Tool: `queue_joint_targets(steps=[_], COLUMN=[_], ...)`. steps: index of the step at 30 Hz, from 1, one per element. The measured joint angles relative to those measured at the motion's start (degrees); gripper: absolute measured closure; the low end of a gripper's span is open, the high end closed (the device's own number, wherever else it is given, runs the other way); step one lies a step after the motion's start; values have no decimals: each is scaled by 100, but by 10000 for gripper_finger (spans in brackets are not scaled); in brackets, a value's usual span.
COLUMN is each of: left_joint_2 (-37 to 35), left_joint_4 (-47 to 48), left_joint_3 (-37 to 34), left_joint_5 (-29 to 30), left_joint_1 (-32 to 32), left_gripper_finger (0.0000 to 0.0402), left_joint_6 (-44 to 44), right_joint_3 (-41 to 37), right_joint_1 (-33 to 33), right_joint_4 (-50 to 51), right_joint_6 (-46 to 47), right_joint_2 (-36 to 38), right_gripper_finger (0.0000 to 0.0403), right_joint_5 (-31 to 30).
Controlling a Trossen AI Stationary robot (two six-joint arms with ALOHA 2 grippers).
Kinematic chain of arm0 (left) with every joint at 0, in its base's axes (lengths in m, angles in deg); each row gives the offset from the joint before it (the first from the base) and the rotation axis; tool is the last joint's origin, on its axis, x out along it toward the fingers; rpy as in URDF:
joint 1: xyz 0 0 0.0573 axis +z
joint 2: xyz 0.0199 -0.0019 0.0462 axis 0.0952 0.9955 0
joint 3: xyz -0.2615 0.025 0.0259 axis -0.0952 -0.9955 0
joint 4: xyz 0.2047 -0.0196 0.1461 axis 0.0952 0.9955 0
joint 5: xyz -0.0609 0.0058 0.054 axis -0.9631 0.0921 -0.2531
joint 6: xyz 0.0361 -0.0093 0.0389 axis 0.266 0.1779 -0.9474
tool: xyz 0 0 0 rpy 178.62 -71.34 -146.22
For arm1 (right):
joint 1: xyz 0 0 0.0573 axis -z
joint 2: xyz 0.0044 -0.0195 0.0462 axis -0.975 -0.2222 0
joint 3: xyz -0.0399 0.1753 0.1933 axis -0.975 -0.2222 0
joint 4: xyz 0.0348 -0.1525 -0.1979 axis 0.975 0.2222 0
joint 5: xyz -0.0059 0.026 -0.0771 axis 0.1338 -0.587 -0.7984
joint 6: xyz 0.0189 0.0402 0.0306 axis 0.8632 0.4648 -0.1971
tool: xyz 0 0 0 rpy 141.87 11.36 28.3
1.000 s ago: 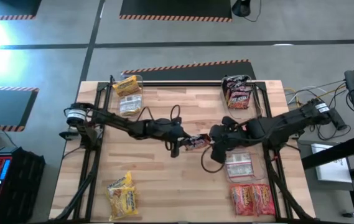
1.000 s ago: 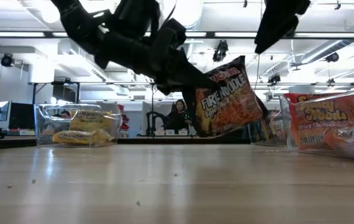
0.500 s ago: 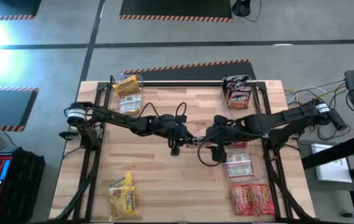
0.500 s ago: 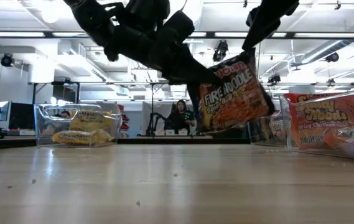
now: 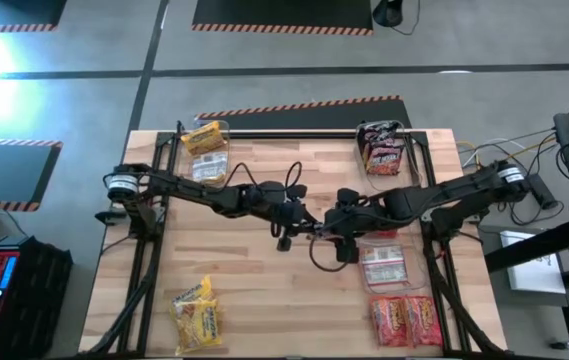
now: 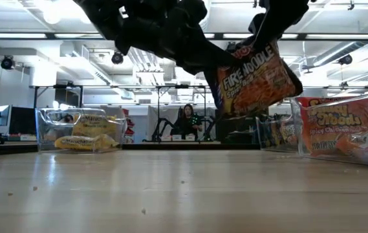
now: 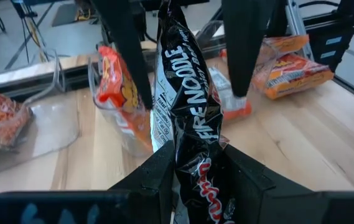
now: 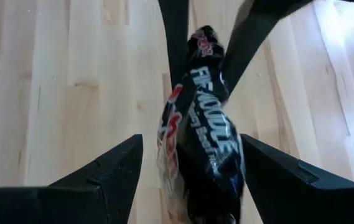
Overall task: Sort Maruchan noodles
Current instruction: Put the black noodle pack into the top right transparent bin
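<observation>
A dark Fire Noodle packet [image 6: 256, 76] hangs in the air over the middle of the table. My left gripper [image 7: 196, 177] reaches in from the table's left and is shut on it. My right gripper [image 8: 191, 142] comes from the table's right, open, with one finger on each side of the packet's other end [image 7: 186, 56]; I see no contact there. In the high view the two grippers meet at the packet [image 5: 316, 229]. More packets lie in bins and on the table. My left gripper pinches the dark packet between its two fingers at the end [image 7: 200, 163] nearest to it. The fingers [image 6: 193, 55] come about level from the table's left. The packet is lifted clear, stands on edge and sticks out beyond the fingers toward the right arm, tilted.
Yellow packets sit in a clear bin [image 5: 205, 150] at the far left, dark ones in a bin [image 5: 382, 148] at the far right. A third bin [image 5: 384, 266] stands near right, with red-orange packets [image 5: 405, 320] beside it. Yellow packets [image 5: 195, 316] lie near left.
My left gripper has carried the dark packet upward and a little toward the table's right; the packet has tipped further. My right gripper has moved toward the table's left and now has its open fingers around the packet's free end.
</observation>
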Motion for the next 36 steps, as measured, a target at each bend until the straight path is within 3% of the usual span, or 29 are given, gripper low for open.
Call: queue_joint_targets(steps=[9, 25, 36], left_joint_2=[2, 4, 7], left_joint_4=[28, -44, -34], left_joint_3=[14, 93, 178], left_joint_5=[-101, -65, 236], left_joint_1=[-7, -13, 4], left_gripper_finger=[310, 308, 234], left_joint_6=[-53, 126, 229], right_joint_3=[7, 7, 7], right_joint_1=[-1, 2, 133], right_joint_4=[25, 134, 503], right_joint_6=[-173, -198, -175], right_joint_2=[-117, -113, -105], right_gripper_finger=[179, 298, 306], right_joint_5=[11, 36, 78])
